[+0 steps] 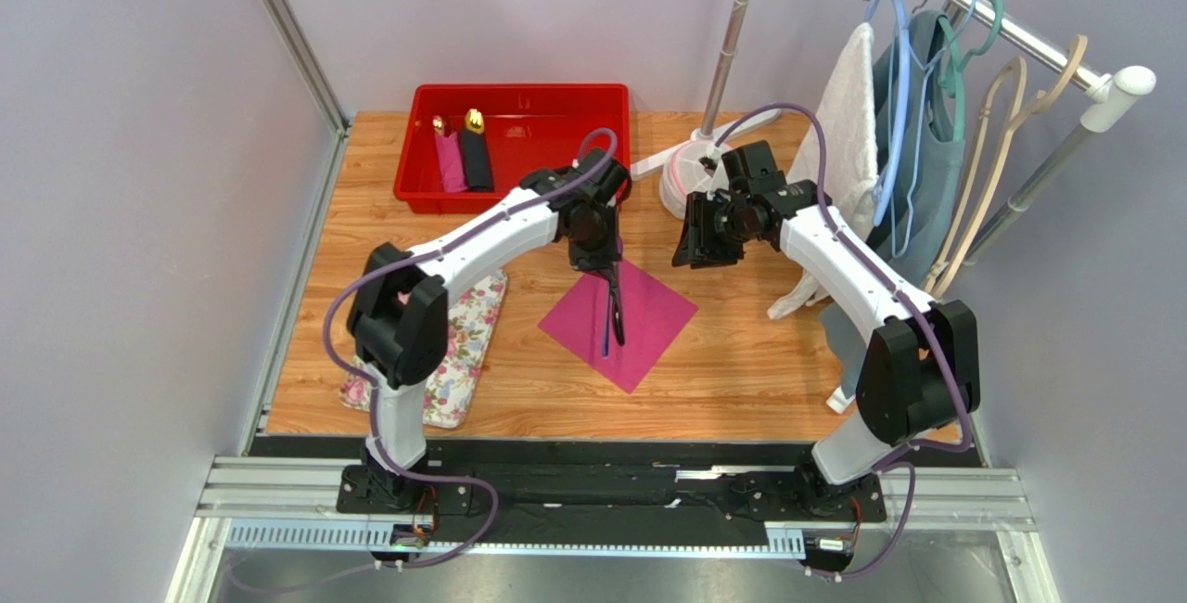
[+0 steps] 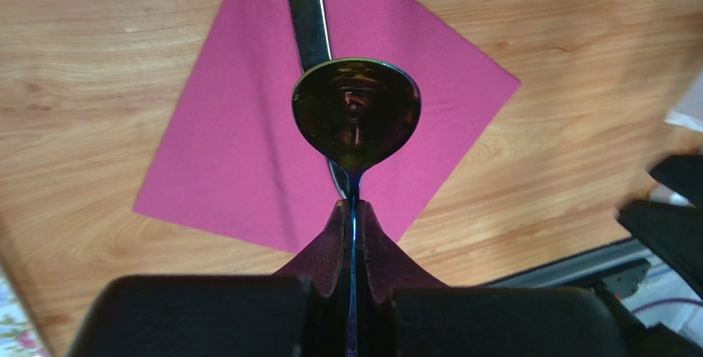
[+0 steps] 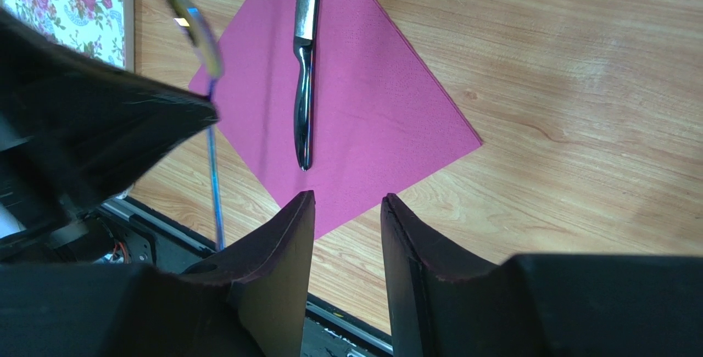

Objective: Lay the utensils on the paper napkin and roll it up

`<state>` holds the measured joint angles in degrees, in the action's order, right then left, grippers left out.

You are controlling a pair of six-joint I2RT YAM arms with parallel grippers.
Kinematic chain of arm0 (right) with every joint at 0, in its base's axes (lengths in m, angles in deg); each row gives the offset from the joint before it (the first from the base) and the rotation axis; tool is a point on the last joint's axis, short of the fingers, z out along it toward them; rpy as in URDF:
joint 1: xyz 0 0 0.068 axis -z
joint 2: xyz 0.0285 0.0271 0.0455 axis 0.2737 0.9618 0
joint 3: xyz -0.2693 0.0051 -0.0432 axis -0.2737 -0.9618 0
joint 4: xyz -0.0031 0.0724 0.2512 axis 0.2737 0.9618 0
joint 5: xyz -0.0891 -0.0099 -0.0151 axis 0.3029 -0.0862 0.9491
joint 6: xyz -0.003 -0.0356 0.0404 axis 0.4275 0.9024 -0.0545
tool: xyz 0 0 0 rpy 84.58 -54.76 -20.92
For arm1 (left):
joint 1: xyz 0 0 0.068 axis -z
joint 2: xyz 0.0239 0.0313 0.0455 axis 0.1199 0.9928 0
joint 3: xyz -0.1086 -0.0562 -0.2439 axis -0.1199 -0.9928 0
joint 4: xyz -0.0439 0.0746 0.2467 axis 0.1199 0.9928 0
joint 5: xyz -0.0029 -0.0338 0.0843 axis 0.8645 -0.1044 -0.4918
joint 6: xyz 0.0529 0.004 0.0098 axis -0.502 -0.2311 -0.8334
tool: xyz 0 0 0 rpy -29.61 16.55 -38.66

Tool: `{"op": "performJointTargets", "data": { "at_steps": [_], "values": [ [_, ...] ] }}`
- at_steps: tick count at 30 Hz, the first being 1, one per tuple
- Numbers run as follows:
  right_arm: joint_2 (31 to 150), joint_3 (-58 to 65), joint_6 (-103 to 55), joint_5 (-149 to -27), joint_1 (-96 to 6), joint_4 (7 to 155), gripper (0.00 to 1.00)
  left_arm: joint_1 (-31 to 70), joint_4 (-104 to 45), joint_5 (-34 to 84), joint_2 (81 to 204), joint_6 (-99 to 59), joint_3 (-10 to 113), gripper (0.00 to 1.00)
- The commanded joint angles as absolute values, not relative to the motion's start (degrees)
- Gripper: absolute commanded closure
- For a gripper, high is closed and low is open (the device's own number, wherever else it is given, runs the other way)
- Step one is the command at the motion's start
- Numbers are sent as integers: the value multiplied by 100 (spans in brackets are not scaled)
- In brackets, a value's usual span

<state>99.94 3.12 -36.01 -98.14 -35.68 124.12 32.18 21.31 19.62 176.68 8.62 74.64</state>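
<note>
The napkin point(image 1: 648, 325) lies mid-frame bearing a knife point(image 3: 304, 85); the left gripper point(image 2: 355, 210), clamped on a spoon point(image 2: 356, 114) above it, could knock the knife askew on lowering, while the right gripper point(image 3: 346, 202) gapes empty.

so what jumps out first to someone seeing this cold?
The magenta napkin lies as a diamond mid-table, with a knife already on it. Just above it, the left pincer is shut on a spoon, whose shiny bowl points out over the napkin. The right pincer hangs open and empty off the napkin's far right, and a red bin sits at the table's back left.
</note>
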Motion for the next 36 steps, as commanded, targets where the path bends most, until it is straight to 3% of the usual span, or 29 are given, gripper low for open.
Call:
{"op": "performJointTargets", "data": {
  "at_steps": [1, 7, 28, 36],
  "values": [
    [9827, 348, -3451, -9726, -3548, 12434, 61, 3249, 1932, 1692, 18032, 1492, 7880, 100],
    [9818, 216, -3557, -9779, -3548, 12258, 61, 3170, 1852, 1692, 18743, 1502, 8108, 100],
    [9924, 146, -3592, -9911, -3478, 12214, 61, 2897, 1650, 1771, 19386, 1300, 8337, 99],
    [9977, 111, -3636, -9999, -3478, 12205, 61, 2897, 1685, 1798, 19518, 1308, 8426, 94]
  ]
}}
